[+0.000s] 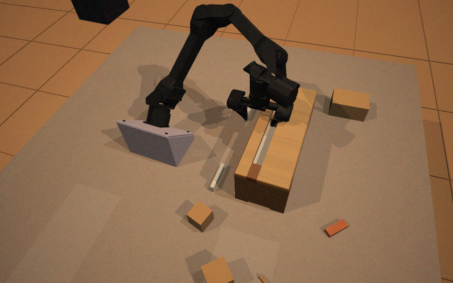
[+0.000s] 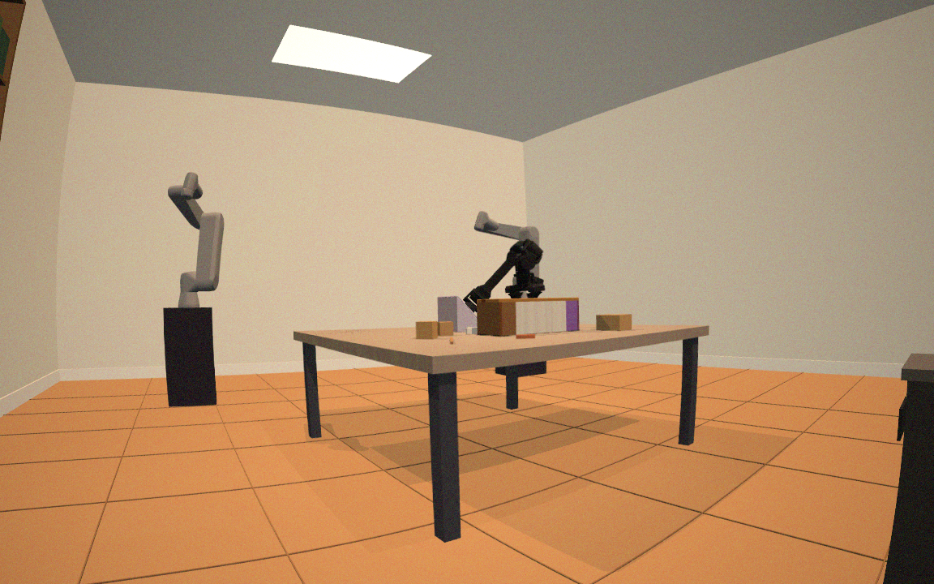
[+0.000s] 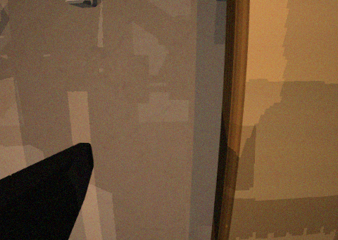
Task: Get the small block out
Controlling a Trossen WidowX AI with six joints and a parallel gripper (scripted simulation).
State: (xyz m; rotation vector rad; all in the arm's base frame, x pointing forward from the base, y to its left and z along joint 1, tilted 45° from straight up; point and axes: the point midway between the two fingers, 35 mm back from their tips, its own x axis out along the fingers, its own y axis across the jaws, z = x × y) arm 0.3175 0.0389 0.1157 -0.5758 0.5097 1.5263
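The long wooden box [image 1: 273, 147] lies on the table, with a narrow slot [image 1: 263, 144] running along its top. In the exterior view its pale clear front [image 2: 539, 316] and a purple far end [image 2: 571, 313] show. My gripper [image 1: 258, 112] is open and empty, low over the far end of the box, with one finger outside the arm-side wall and the other over the top. The wrist view shows one black finger [image 3: 42, 207], the box's top edge [image 3: 230, 132] and the table beside it. I cannot see the small block in any view.
A white stick lies on the table beside the box's near end. Tan cubes [image 1: 199, 215] [image 1: 216, 270] and a flat orange piece [image 1: 336, 227] lie in front. A larger tan block [image 1: 348, 102] stands beyond the box. The arm's grey base [image 1: 155, 140] is to the left.
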